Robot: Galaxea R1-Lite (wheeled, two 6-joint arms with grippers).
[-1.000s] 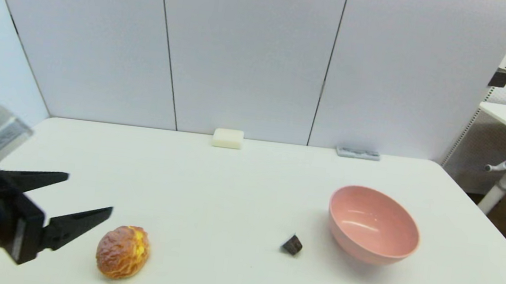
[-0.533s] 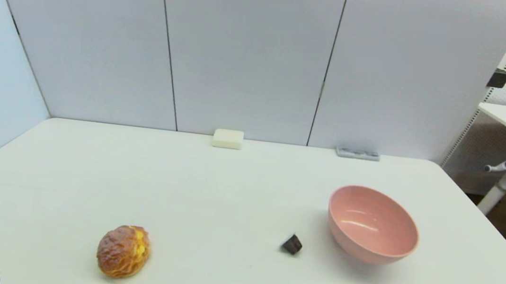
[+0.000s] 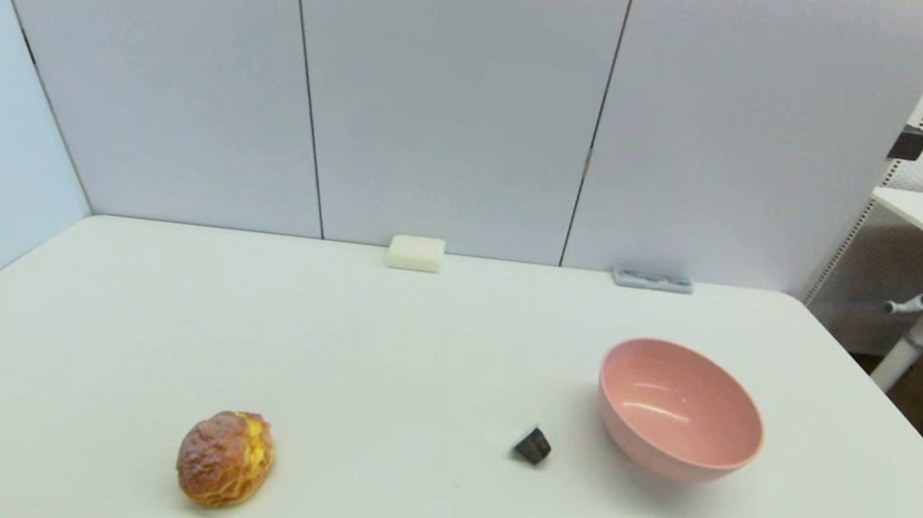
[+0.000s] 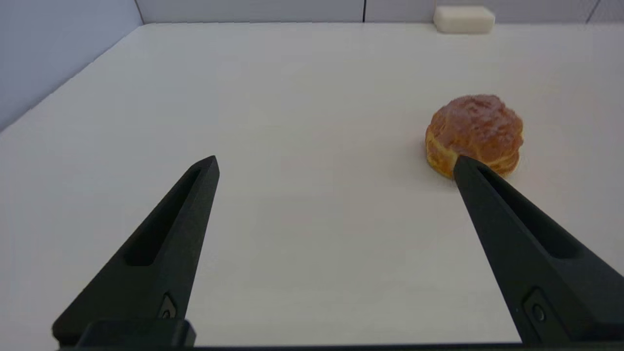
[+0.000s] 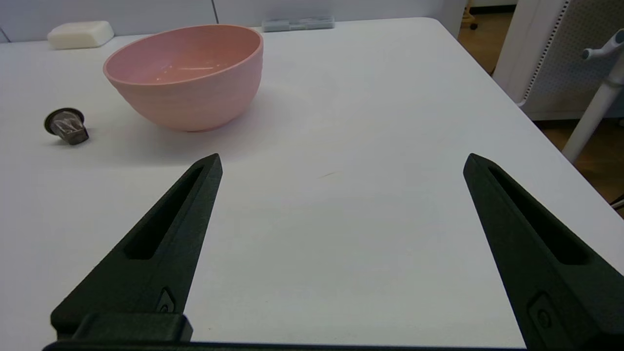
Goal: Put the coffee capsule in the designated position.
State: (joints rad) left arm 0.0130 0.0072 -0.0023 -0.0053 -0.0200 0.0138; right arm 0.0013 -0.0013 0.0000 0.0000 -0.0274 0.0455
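Left end effector (image 4: 336,165) gone from head view, both spread empty, coffee capsule (image 3: 533,445) beside pink bowl (image 3: 679,410)

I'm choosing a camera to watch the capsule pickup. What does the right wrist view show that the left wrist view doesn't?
Only the right wrist view shows the coffee capsule lying tipped on the table beside the pink bowl, the grey tray and the open right claw. Only the left wrist view shows the bread roll and the open left claw. Both show the white table and the white block.
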